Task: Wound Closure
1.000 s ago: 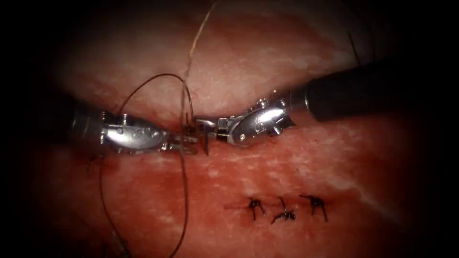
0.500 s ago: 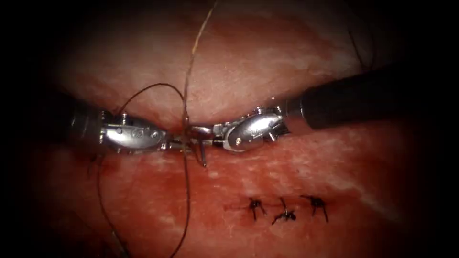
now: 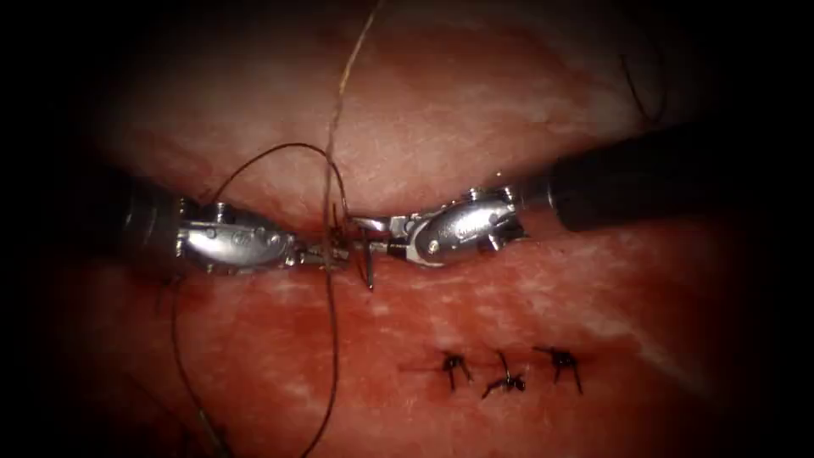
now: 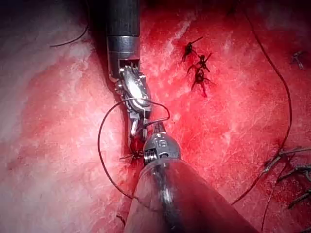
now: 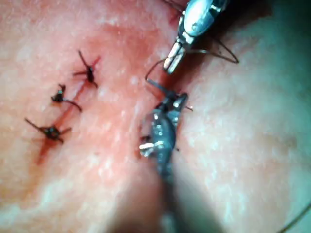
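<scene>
Tools: left arm's silver wristed tool (image 3: 335, 253) and right arm's silver wristed tool (image 3: 363, 237) meet tip to tip above the tissue, over its middle.
Right tool: jaws closed on the thin dark curved needle (image 3: 368, 267) near its upper end; needle hangs down, point free, clear of the tissue.
Left tool: jaws closed at the dark brown thread (image 3: 329, 339) just beside the needle; cannot tell whether they also touch the needle.
Thread: one loop arcs above the left tool, a long strand runs up and down past the tips.
Tissue: wet red pork belly (image 3: 526, 288); three dark knotted stitches (image 3: 507, 371) lie on the closed cut, lower right of the tools.
</scene>
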Tool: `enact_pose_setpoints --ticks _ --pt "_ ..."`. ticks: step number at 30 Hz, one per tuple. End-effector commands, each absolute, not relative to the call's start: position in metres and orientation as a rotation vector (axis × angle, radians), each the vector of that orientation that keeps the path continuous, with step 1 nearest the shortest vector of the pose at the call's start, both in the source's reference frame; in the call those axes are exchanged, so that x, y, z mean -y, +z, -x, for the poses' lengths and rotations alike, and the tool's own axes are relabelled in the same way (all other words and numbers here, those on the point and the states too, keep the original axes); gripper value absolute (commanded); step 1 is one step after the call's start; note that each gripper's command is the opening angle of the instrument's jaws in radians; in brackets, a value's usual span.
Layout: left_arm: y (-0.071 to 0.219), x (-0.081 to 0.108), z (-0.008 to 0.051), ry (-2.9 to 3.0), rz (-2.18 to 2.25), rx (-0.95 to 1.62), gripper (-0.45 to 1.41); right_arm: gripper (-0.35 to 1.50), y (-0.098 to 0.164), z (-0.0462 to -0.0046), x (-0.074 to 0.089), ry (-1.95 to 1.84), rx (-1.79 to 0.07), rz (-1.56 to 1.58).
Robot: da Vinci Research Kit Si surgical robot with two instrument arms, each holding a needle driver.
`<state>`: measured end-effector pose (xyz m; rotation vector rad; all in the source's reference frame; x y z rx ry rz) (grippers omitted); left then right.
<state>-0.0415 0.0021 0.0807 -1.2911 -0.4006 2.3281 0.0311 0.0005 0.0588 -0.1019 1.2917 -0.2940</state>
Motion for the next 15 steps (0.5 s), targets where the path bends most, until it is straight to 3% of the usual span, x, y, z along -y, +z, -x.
enact_pose_setpoints --ticks 1,15 --pt "0.0812 -0.0013 0.0419 2.327 1.290 0.405 -0.35 -0.35 0.0594 -0.0314 0.0003 -0.297 -1.290 0.098" --pt "0.0810 -0.0014 0.0419 2.326 1.290 0.408 -0.41 -0.35 0.0597 -0.0315 0.0000 -0.210 -1.252 -0.041"
